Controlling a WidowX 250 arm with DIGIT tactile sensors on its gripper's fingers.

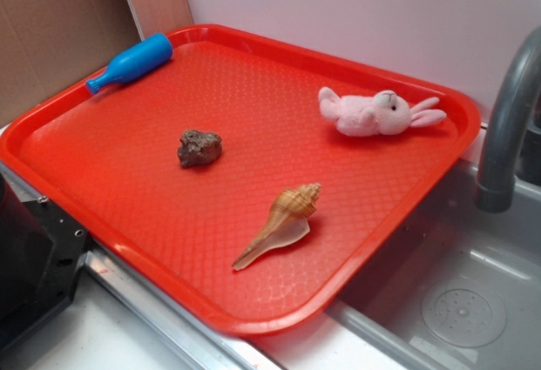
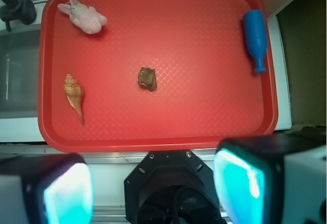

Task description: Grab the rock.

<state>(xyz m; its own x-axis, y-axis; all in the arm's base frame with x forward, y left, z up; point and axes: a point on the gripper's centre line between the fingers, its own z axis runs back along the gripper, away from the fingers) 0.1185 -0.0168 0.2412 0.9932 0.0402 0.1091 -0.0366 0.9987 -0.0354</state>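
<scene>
Jaws (image 2: 153, 183) released, high above the tray (image 2: 153, 137); drop straight over the rock (image 2: 147, 78), straddling its narrow width.

One red tray (image 1: 101, 209) carries four loose things, one of each kind: one rock (image 1: 199, 147), one tan spiral seashell (image 1: 279, 223), one pink plush bunny (image 1: 379, 113) and one blue plastic bottle (image 1: 128, 62). Beside the tray stands one grey faucet (image 1: 507, 125) over one sink with one round drain (image 1: 464, 312). The wrist view shows one gripper (image 2: 153, 188) with two fingers (image 2: 240, 180).
</scene>
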